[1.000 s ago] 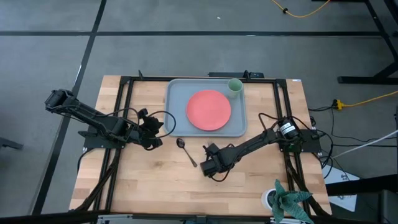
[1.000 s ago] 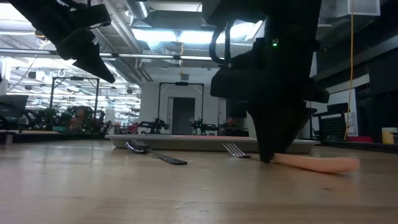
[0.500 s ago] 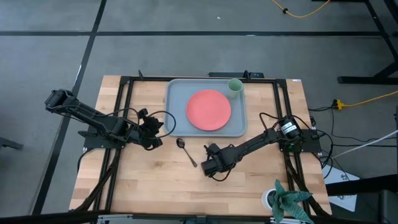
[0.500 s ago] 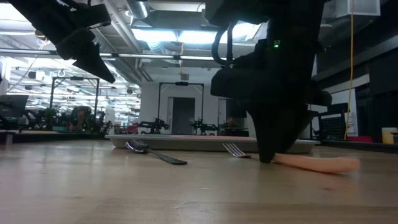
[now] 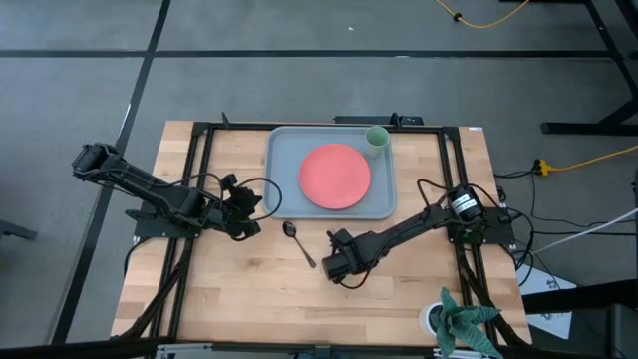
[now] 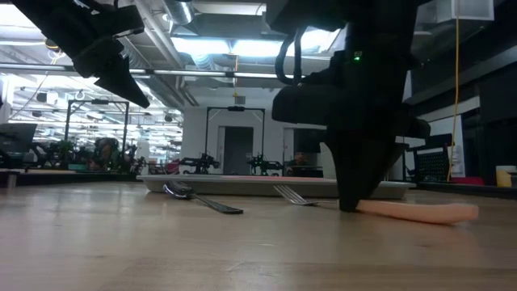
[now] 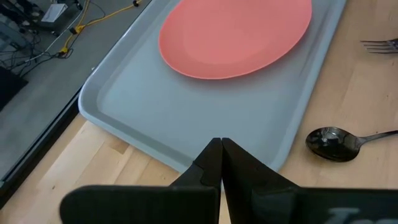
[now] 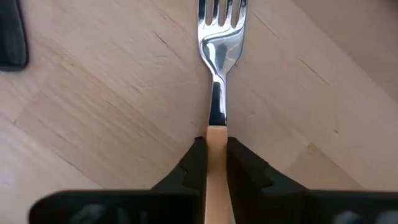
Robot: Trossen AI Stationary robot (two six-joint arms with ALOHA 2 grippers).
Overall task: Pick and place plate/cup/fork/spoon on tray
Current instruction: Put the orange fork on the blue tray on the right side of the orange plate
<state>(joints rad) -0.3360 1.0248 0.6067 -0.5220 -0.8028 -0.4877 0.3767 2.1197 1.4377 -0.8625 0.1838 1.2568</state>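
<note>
The orange-handled fork (image 8: 219,37) lies on the wood table in front of the tray's near edge, and my right gripper (image 8: 216,146) is shut on its handle. From above, that gripper (image 5: 335,266) hides the fork. The dark spoon (image 5: 298,242) lies on the table just left of it. The coral-red plate (image 5: 335,177) and the pale-green cup (image 5: 376,138) sit in the grey-blue tray (image 5: 284,175). My left gripper (image 5: 246,213) is shut and empty, hovering above the table (image 6: 129,89) by the tray's near left corner. My right gripper pinches the fork's orange handle (image 8: 216,134) between its two fingers, at the end next to the metal neck. The fingers (image 6: 349,198) point down from above and lie across the handle. The fork lies on the table, its handle end (image 6: 452,212) sticking out to one side.
A white pot with a green plant (image 5: 451,319) stands at the table's near right corner. Cables run along both sides of the table. Bare wood lies along the near edge (image 5: 259,309).
In the low view the fork has turned a little on the table under my right gripper: its tines have swung one way and its handle end the other. My left gripper has kept still.
</note>
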